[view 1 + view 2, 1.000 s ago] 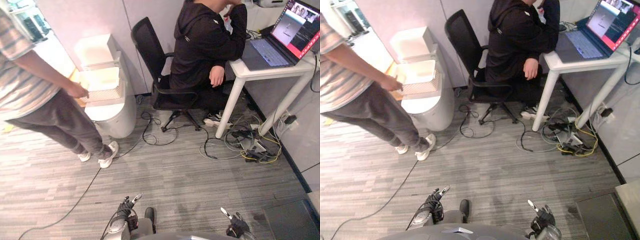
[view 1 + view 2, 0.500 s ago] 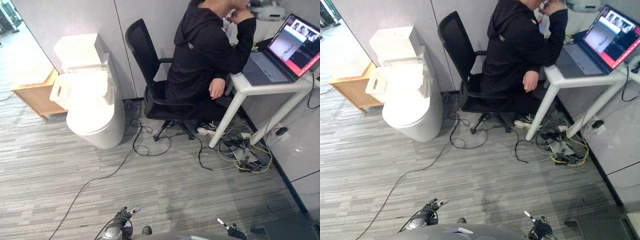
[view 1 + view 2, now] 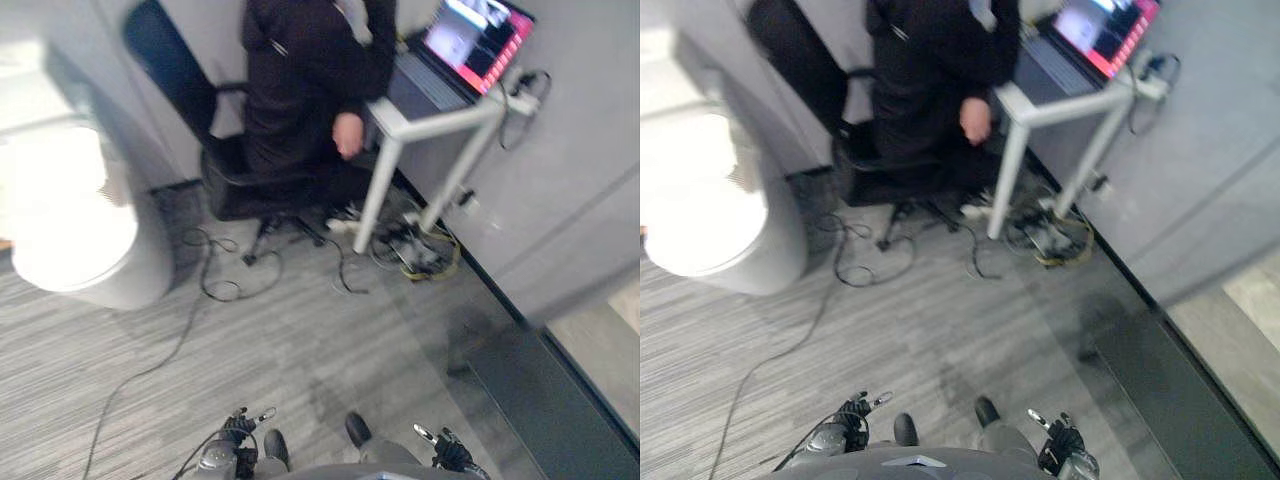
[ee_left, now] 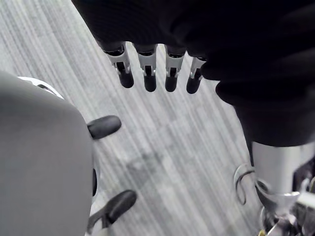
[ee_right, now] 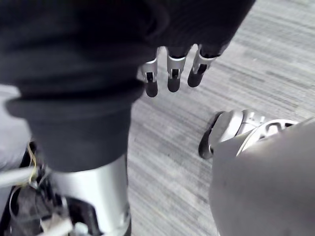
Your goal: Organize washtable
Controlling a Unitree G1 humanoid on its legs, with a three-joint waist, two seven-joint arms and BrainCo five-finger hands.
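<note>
Your left hand (image 3: 238,428) hangs low at your side over the grey striped floor (image 3: 300,340). Its fingers (image 4: 147,73) are straight and slightly spread, with the dark tips pointing down at the floor, and it holds nothing. Your right hand (image 3: 447,452) hangs the same way on the other side, fingers straight and apart, nothing in its grasp and nothing touching it. Both hands are well apart from everything else in the room. Far ahead of the left hand and out to its left stands a white toilet (image 3: 70,220) on the floor. Straight ahead of the left hand, further off, is a black chair (image 3: 175,65) with a person (image 3: 300,70) in dark clothes sitting on it, one hand (image 3: 349,135) resting at the edge of a white table (image 3: 430,122). That table is well ahead of your right hand and carries an open laptop (image 3: 470,35) with a lit screen. Under the table, between its legs, a tangle of cables (image 3: 420,250) lies on the floor. Just ahead of the right hand and out to its right, a dark panel lies along the foot of a grey wall (image 3: 560,180). From here you cannot tell where the washtable is.
</note>
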